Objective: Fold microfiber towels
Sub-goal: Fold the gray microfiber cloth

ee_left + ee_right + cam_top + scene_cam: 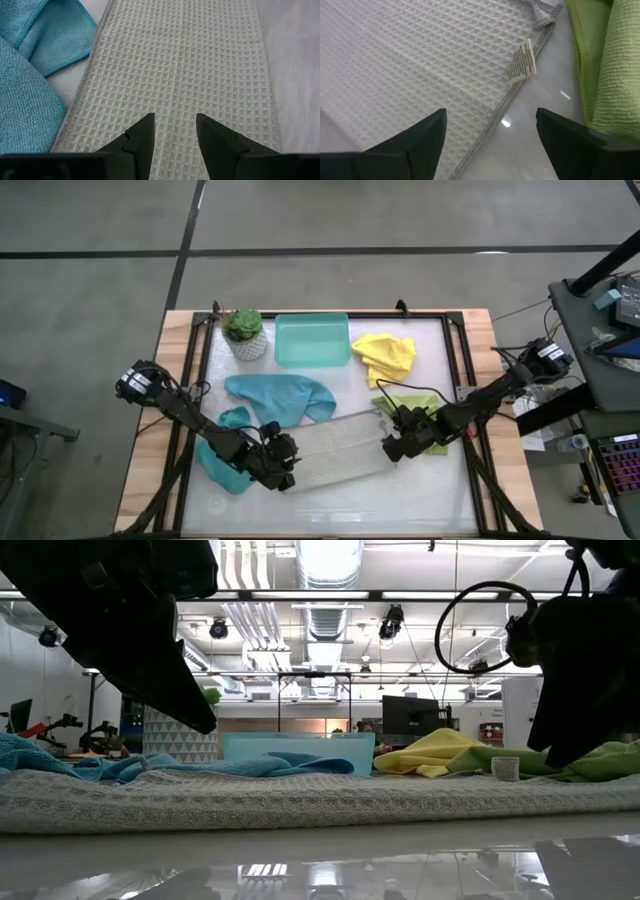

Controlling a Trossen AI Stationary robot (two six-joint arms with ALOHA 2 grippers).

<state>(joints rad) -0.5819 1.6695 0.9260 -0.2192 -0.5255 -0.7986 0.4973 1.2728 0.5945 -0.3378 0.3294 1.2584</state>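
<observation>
A light grey waffle-weave towel lies flat as a long strip across the table's near middle. My left gripper hangs open just above its left end, clear of it in the low view. My right gripper stands wide open over the strip's right end, above the hemmed edge near a white label. One teal towel lies crumpled behind the strip, another under my left arm. The lime green towel lies bunched under my right arm, and the yellow towel sits crumpled at the far right.
A rigid teal tray stands at the far middle with a small potted plant to its left. A black frame borders the white work surface. Bare surface lies along the near edge in front of the grey strip.
</observation>
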